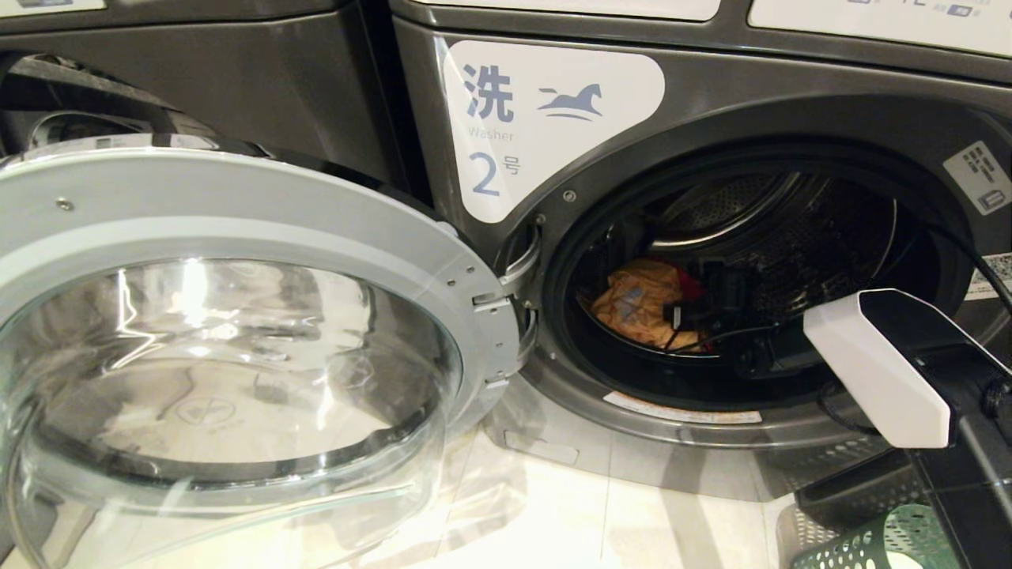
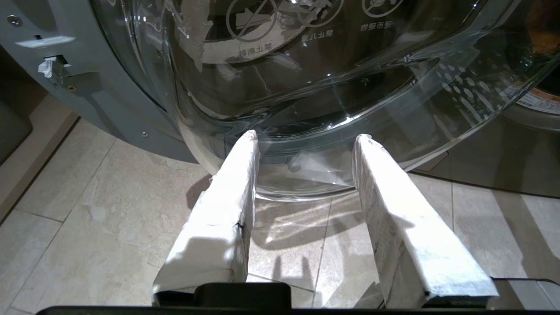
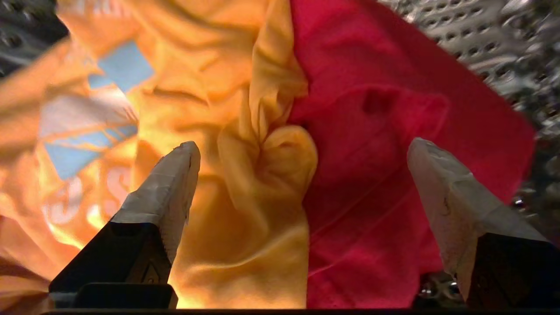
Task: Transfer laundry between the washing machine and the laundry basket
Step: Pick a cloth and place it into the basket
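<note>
Head view is showing the washing machine (image 1: 711,261) with its round glass door (image 1: 229,348) swinging wide to the left, and the right arm (image 1: 885,363) reaching into the drum (image 1: 759,229). Inside the drum an orange garment (image 1: 640,304) is lying low at the left of the opening, with a red garment (image 1: 694,291) peeking out just beside it. A green laundry basket (image 1: 877,541) is sitting on the tiled floor (image 1: 553,514) at the lower right, below the arm.

Right wrist view is looking straight onto the clothes: the right pincer (image 3: 302,148) is standing wide, gripping nothing, its taped fingers (image 3: 170,183) straddling the seam where the orange garment (image 3: 210,131) is touching the red garment (image 3: 393,144), against the perforated drum wall (image 3: 477,39).

Left wrist view is showing the left pincer (image 2: 306,140) hanging above the floor (image 2: 87,210) near the door glass (image 2: 328,87); its fingers are standing apart with nothing between them
</note>
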